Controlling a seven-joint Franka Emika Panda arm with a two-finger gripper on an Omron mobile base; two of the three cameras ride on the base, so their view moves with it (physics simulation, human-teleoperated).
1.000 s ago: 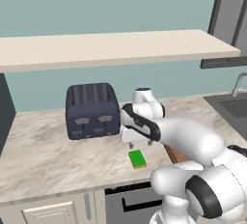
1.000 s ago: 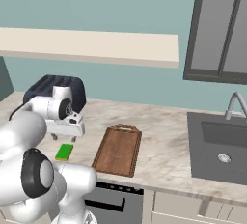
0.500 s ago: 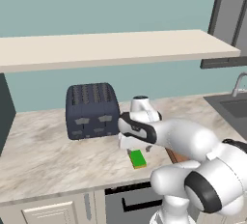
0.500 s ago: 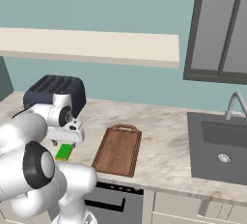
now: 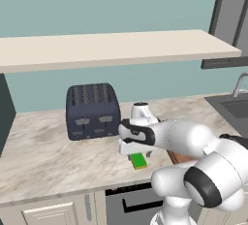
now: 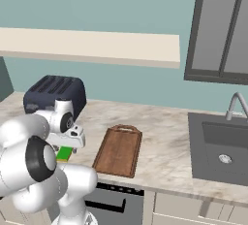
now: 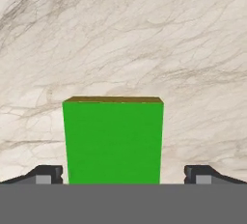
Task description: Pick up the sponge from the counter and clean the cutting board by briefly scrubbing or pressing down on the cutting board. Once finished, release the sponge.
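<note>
Sponge (image 7: 113, 141): green block lying flat on the bench (image 5: 43, 156), near the toaster (image 5: 92, 111).
Hand (image 7: 123, 175): wide open, holding nothing, one finger on each side of the sponge.
Cutting board (image 6: 119, 150): just beside, not cleaned yet.
Left to do: grab, scrub, let go.

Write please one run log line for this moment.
phase: approach | end effector: open, fingertips either side of sponge, not gripping | sponge: flat on counter | cutting board: untouched
</note>
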